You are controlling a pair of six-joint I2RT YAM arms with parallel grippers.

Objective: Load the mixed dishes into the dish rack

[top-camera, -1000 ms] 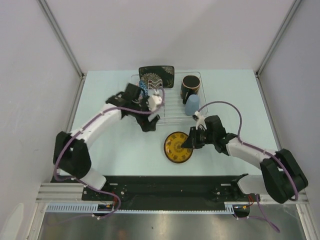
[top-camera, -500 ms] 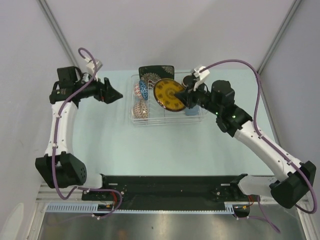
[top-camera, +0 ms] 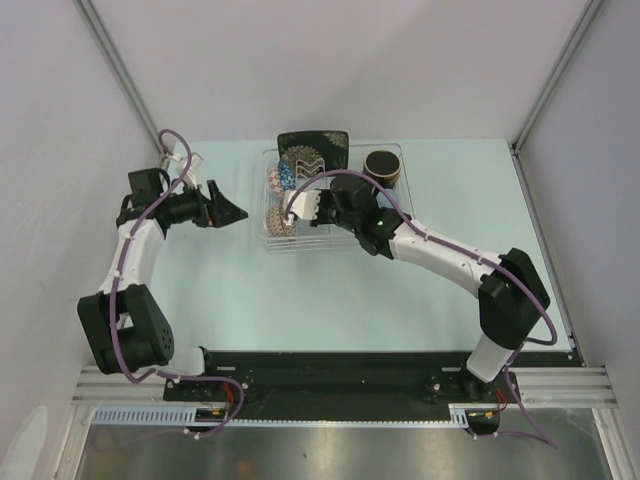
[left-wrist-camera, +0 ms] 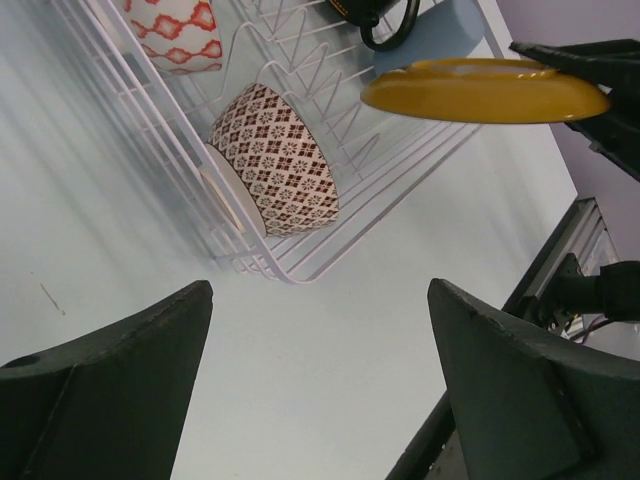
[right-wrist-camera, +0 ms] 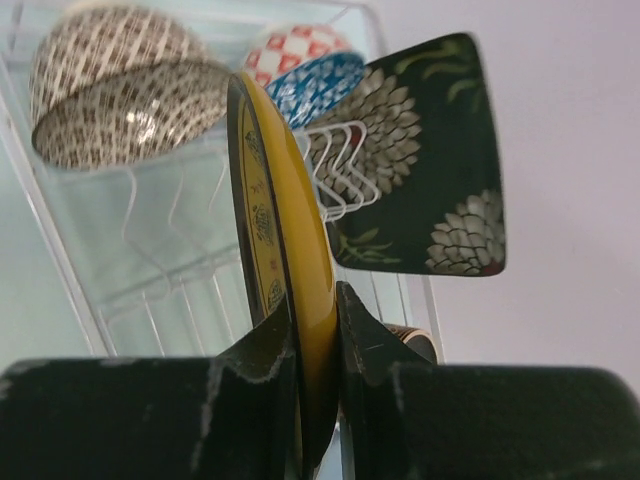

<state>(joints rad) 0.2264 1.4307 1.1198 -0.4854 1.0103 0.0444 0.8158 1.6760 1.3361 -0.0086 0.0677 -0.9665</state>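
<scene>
My right gripper [right-wrist-camera: 313, 300] is shut on the rim of the small yellow dark-rimmed plate [right-wrist-camera: 285, 240], holding it on edge over the dish rack [top-camera: 268, 247]. The same plate [left-wrist-camera: 485, 90] shows from the side in the left wrist view. In the rack stand the beige patterned bowl [right-wrist-camera: 120, 90], the blue patterned bowl [right-wrist-camera: 305, 80], the black floral square plate [right-wrist-camera: 420, 160] and the dark mug [top-camera: 381, 166]. A bit of the pale blue cup [left-wrist-camera: 440, 30] shows behind the plate. My left gripper [top-camera: 232, 212] hangs open and empty left of the rack.
The right arm [top-camera: 440, 255] stretches across the rack's right half. White walls and metal posts close in the pale table [top-camera: 330, 300]. A black rail [top-camera: 330, 365] runs along the near edge.
The right gripper lifted the yellow plate off the table, carried it over the rack and turned it on edge. The left arm drew back from the rack to the left.
</scene>
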